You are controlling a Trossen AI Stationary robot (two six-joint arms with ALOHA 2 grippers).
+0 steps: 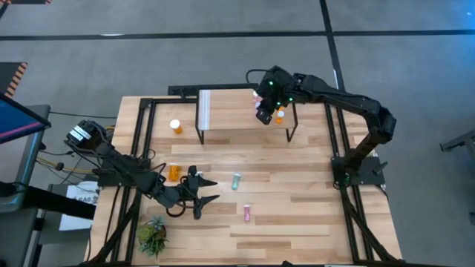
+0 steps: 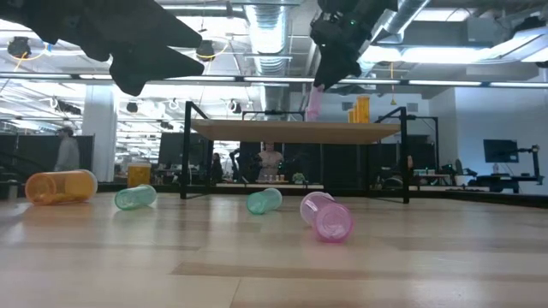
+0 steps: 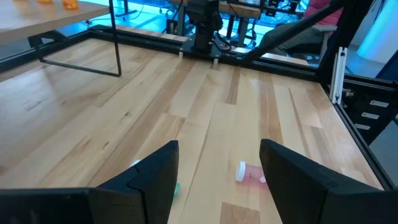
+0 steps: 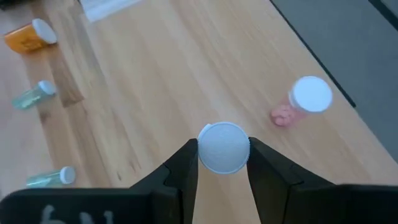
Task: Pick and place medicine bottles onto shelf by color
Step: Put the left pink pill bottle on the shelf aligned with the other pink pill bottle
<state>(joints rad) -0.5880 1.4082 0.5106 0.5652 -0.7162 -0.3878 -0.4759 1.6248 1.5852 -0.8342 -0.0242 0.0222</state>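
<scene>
The shelf [image 1: 237,122] stands at the table's far side, a pale panel [image 1: 205,110] at its left end. My right gripper [image 1: 263,111] hangs over it, shut on a pink medicine bottle [image 2: 313,103] with a white cap. A second pink bottle [image 4: 303,102] and two orange ones [image 1: 280,115] stand on the shelf. Lying on the table are an orange bottle [image 1: 174,172], a teal one [image 1: 236,181] and a pink one [image 1: 247,213]. Another orange bottle [image 1: 176,127] stands left of the shelf. My left gripper [image 1: 204,189] waits open above the table's near left, touching nothing. My right gripper pinches the pink bottle at its white cap [image 4: 224,147], one finger on each side. The fingers slant down from above. The bottle hangs roughly upright below them, its base just over the shelf top [image 2: 291,130]; whether it touches the shelf I cannot tell.
A small green plant [image 1: 152,236] sits at the table's near left corner. A second teal bottle [image 2: 135,198] lies near the orange one. Black frame rails [image 1: 341,141] run along the table's sides. Bare wood lies at the near right [image 1: 312,215].
</scene>
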